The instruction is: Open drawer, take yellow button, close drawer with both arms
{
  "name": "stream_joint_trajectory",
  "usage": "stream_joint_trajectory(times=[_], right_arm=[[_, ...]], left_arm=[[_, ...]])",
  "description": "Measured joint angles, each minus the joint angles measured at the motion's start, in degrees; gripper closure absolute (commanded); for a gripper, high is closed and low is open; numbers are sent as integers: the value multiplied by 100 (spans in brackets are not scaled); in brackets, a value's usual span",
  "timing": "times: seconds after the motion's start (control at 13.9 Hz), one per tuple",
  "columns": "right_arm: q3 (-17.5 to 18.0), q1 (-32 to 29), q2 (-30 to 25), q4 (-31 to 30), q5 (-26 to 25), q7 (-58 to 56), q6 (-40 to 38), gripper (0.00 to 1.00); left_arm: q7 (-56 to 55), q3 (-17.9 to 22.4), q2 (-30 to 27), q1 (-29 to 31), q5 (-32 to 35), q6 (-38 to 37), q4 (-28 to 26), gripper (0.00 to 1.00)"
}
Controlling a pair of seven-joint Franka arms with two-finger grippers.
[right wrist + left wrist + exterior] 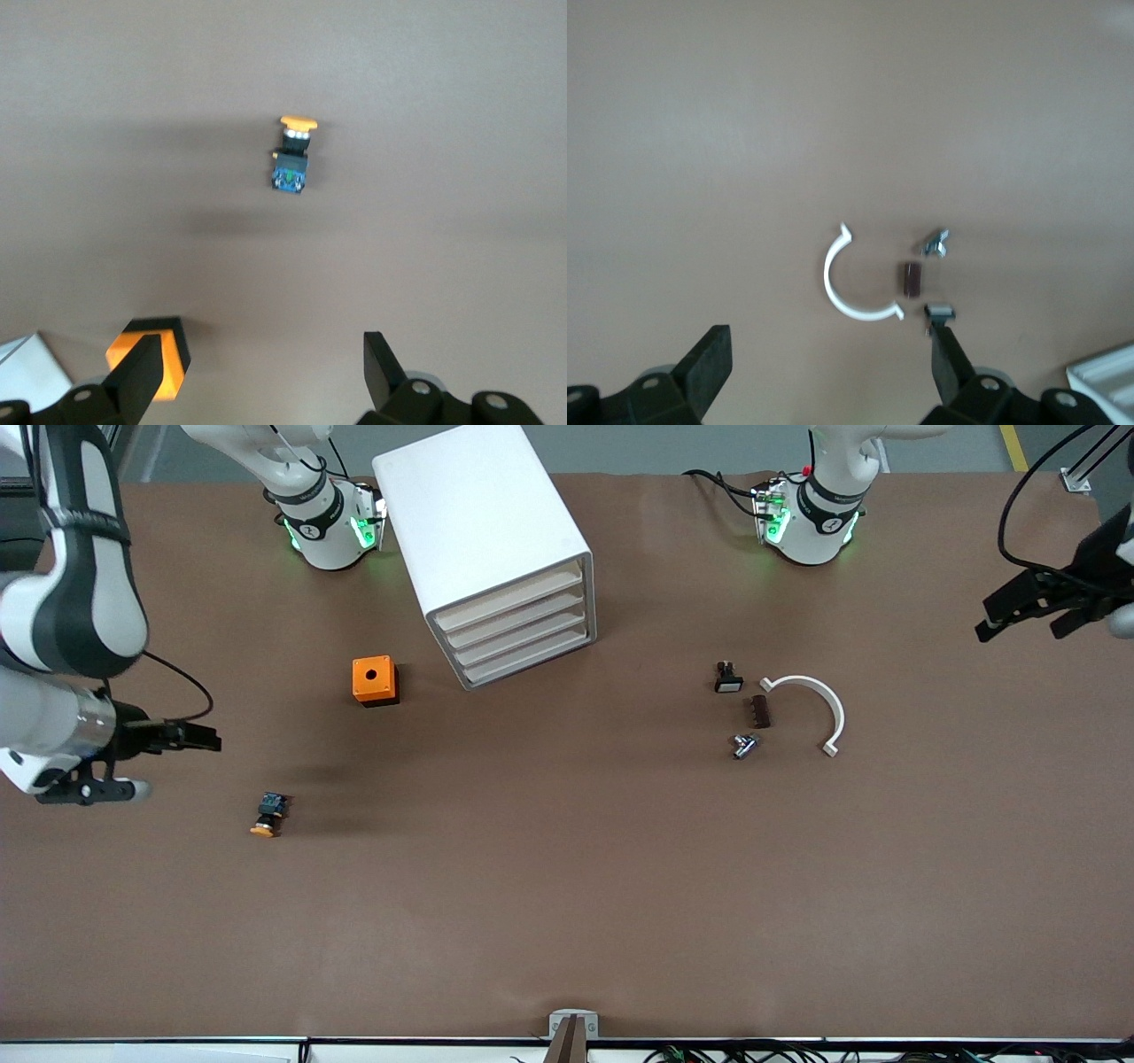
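Observation:
The button (268,815) lies on its side on the bare table near the right arm's end, orange cap toward the front camera; in the right wrist view the button (292,155) sits apart from the fingers. My right gripper (208,738) (261,347) hangs open and empty over the table beside it. The white cabinet (483,531) stands between the two bases, and the drawer fronts (518,633) are all shut. Over the table's edge at the left arm's end, my left gripper (1019,631) (828,341) is open and holds nothing.
An orange cube with a hole (375,680) (173,354) stands beside the cabinet. Toward the left arm's end lie a white curved clamp (819,704) (842,288), a small black piece with a white face (728,679), a brown block (760,711) and a metal wing nut (744,745).

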Motion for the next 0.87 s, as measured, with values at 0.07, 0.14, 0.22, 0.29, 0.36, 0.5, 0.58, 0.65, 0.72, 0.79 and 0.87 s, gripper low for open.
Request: stream_joint_trajectory(times=[0.07,0.14,0.22,0.29,0.36,0.5,0.58,0.65,0.72,0.79,0.87], right_arm=[[-2,0,-190,2,0,9,-165,0],[-2,0,-348,2,-1,35,-290,0],[-2,0,-475,1,-6,86,-397,0],[-3,0,-570,1,-39,121,-494,0],[-5,0,-646,0,-107,142,-582,0],[-10,-1,-782,0,-195,170,-726,0],[-9,-1,-855,0,-202,180,-792,0],[-8,-1,-923,0,-202,183,-861,0],[-4,-1,-972,0,-202,186,-914,0],[1,-1,-997,0,-202,187,-926,0],[6,-1,-1002,1,-202,187,-925,0]], left_arm=[[0,0,247,-6,0,-3,332,1],[0,-1,484,-19,0,-5,585,1],[0,-2,674,-40,0,-7,742,1],[0,-2,806,-61,0,-7,829,1],[0,-3,878,-72,0,-7,883,1],[0,-3,905,-75,0,-20,933,1],[0,-3,902,-75,0,-29,949,1],[0,-2,903,-75,0,-37,963,1],[0,-1,901,-72,0,-80,972,1],[0,0,895,-66,0,-223,980,1],[0,0,883,-63,0,-384,980,1]])
